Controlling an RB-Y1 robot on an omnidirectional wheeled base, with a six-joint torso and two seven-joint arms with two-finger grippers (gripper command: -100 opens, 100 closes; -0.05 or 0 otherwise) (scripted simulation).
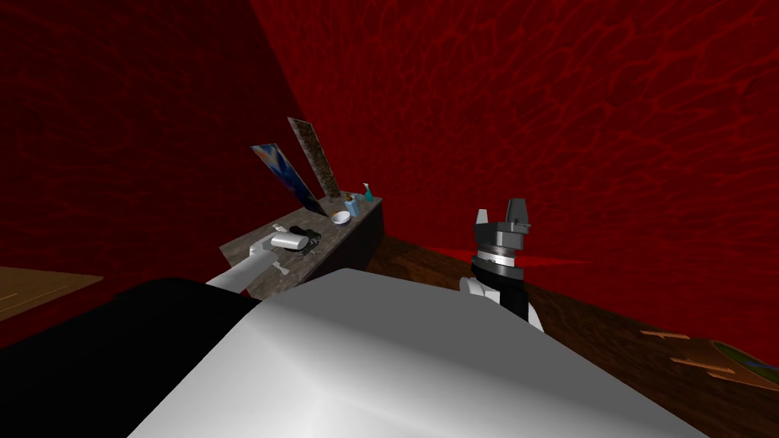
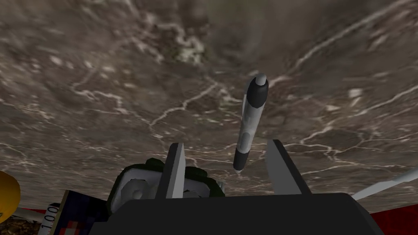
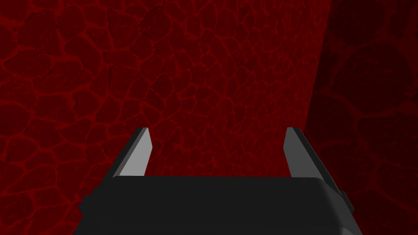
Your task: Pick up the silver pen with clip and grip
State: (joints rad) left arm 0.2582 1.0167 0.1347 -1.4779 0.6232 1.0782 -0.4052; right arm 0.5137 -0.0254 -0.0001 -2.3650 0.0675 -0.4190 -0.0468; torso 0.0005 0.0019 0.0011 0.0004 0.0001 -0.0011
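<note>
The silver pen (image 2: 251, 118), with dark grips at both ends, lies on a brown veined stone countertop (image 2: 102, 94). My left gripper (image 2: 226, 145) hovers over it, open, and the pen's near tip sits between the fingers, closer to one of them, touching neither. In the head view my left forearm (image 1: 247, 270) reaches onto that counter (image 1: 251, 251) at the left. My right gripper (image 1: 511, 217) is raised beside my chest, open and holding nothing, its fingers (image 3: 138, 151) facing the red wall.
Close behind the left gripper sit a white and dark green object (image 2: 132, 185), a dark blue box (image 2: 77, 212), a yellow object (image 2: 6, 200) and a white stick (image 2: 387, 183). Farther along the counter are a white bowl (image 1: 341, 217), a teal spray bottle (image 1: 368, 192) and two leaning pictures (image 1: 293, 171).
</note>
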